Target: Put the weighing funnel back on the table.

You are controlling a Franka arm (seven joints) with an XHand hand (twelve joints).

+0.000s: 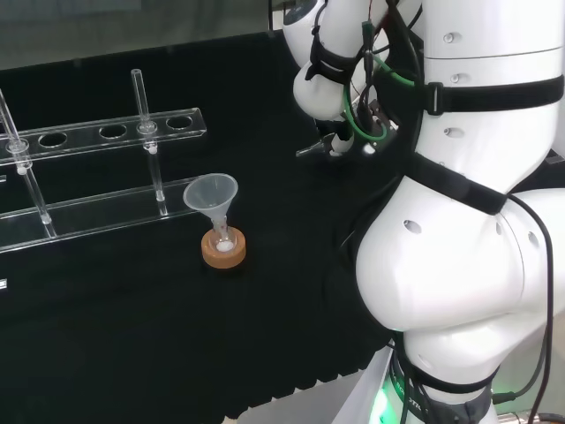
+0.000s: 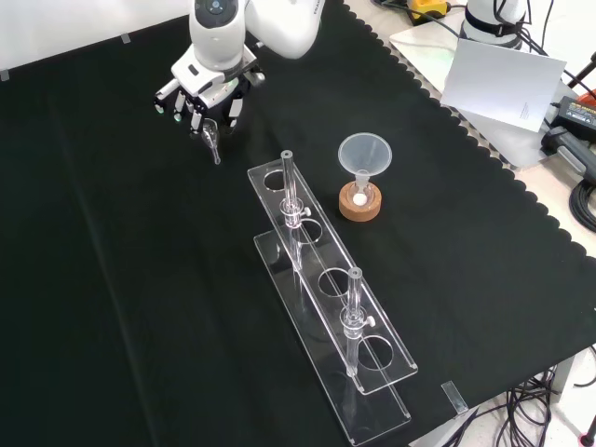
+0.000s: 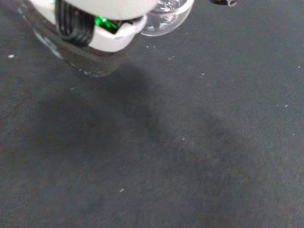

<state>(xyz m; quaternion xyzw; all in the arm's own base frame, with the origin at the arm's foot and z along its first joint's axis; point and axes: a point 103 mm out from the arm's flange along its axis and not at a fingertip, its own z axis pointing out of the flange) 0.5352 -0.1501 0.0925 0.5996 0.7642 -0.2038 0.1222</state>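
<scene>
In the front view the black and white hand (image 2: 203,93) hangs at the top left of the cloth, fingers curled downward. They are shut on the weighing funnel (image 2: 213,142), a small clear piece whose stem pokes out below the fingers. In the head view the hand (image 1: 342,141) sits left of the white arm links, and the weighing funnel (image 1: 309,150) shows as a thin stem pointing left. The wrist view has the clear body of the weighing funnel (image 3: 167,14) beside a white part of the hand (image 3: 102,35), close over the black cloth. I cannot tell whether it touches the cloth.
The big funnel (image 2: 364,154) stands in a small flask on a cork ring (image 2: 359,209) right of the hand in the front view. A clear test tube rack (image 2: 326,298) with two upright tubes lies in front of it. Papers and cables lie off the cloth's right edge.
</scene>
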